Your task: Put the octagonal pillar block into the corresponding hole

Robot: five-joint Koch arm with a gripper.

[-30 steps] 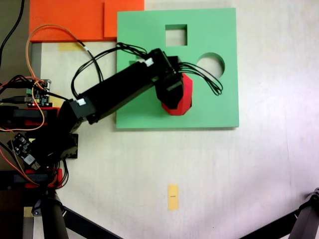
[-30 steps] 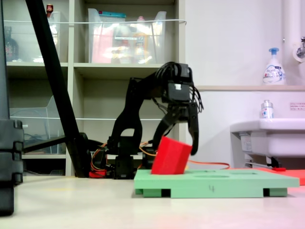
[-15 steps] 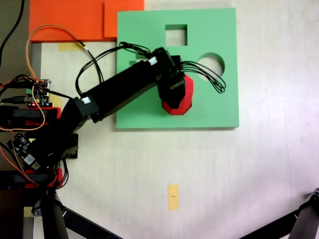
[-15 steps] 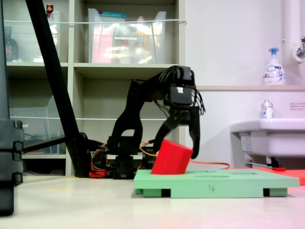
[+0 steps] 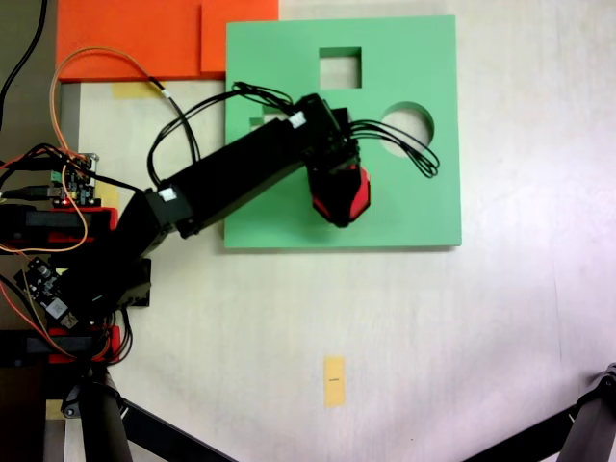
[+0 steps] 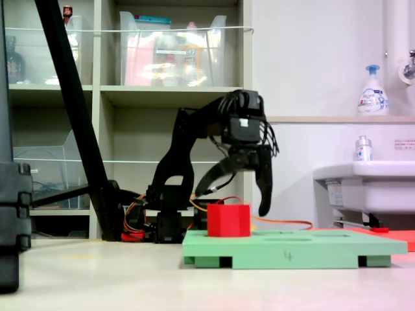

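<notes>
Block: the octagonal pillar block [image 6: 228,220] stood upright and level on the green foam board [image 6: 311,249], its lower part seemingly sunk into the board, so I judged it seated in the corresponding hole, though the hole itself was hidden under it.
Place on the board: in the first exterior view the block [image 5: 347,195] sat below and to the left of the round cutout [image 5: 406,125] and well below the square cutout [image 5: 340,67].
Jaws: the gripper [image 6: 235,197] hung directly over the block with its jaws spread wide, one finger down past the block's far side, gripping nothing.
Handling: it looked like light, soft foam that would give a little under a squeeze; two opposite flat side faces would be the place to take it.
Left to do: probably only to lift clear of the board.
</notes>
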